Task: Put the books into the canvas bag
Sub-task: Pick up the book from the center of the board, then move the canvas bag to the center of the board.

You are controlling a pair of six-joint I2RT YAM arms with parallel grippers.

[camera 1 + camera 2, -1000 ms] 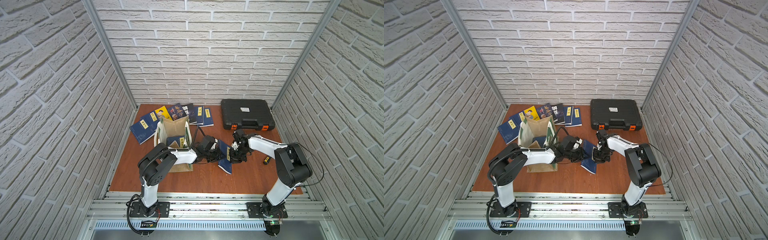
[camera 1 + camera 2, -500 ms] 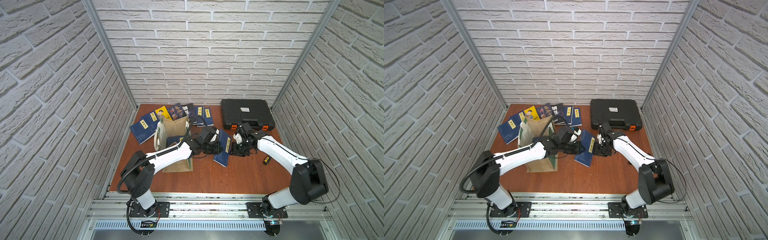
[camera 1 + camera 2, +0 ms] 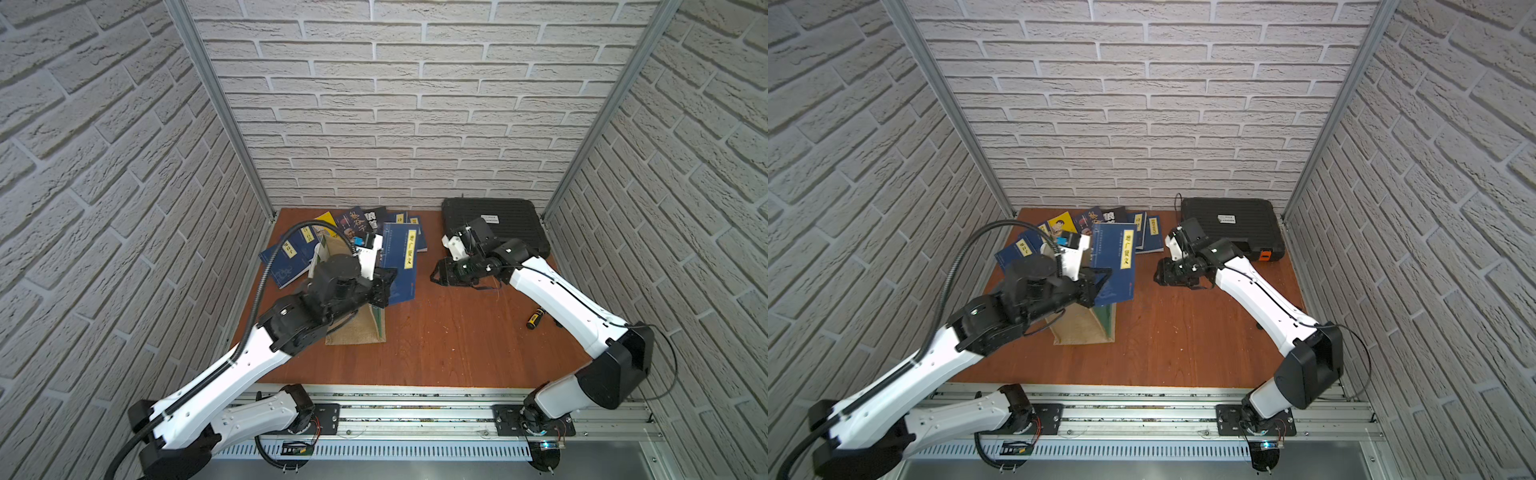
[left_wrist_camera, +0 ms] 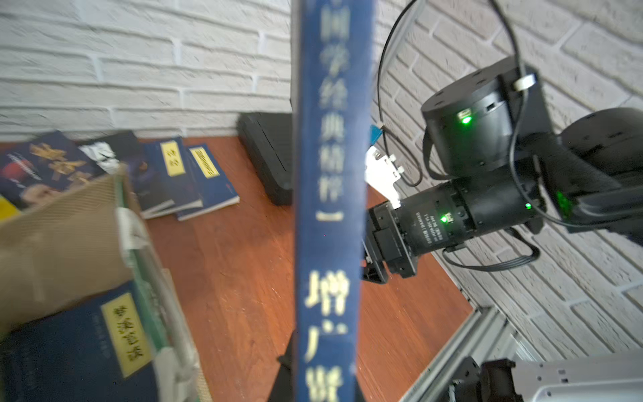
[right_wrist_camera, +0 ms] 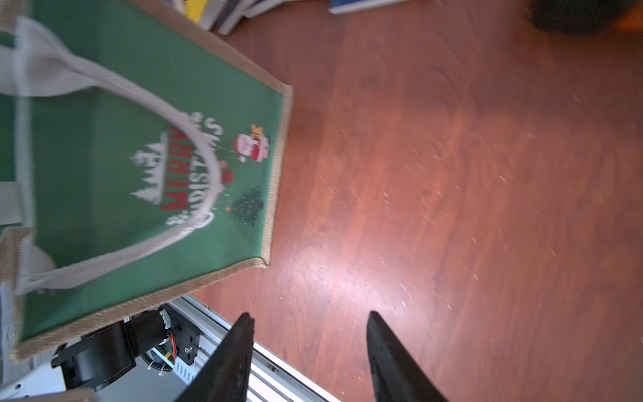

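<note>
My left gripper [image 3: 384, 286] is shut on the lower edge of a navy book [image 3: 399, 266] with a yellow title label. It holds the book upright over the right side of the canvas bag [image 3: 353, 328]. In the left wrist view the book's spine [image 4: 328, 209] runs up between the jaws. The bag [image 4: 59, 226] holds another navy book [image 4: 80, 348]. My right gripper [image 3: 436, 276] is open and empty, apart from the book to its left. In its wrist view, the open fingers [image 5: 309, 315] frame bare table beside the bag's green panel [image 5: 139, 139]. More books [image 3: 361, 222] lie at the back.
A black plastic case [image 3: 494, 220] lies at the back right, just behind my right wrist. A small yellow and black battery [image 3: 535, 319] rests on the table under the right arm. Two navy books [image 3: 291, 257] lie left of the bag. Brick walls close in three sides.
The right gripper has opened, let go of the navy book and risen toward the back. The left arm has raised the book and carried it left over the bag.
</note>
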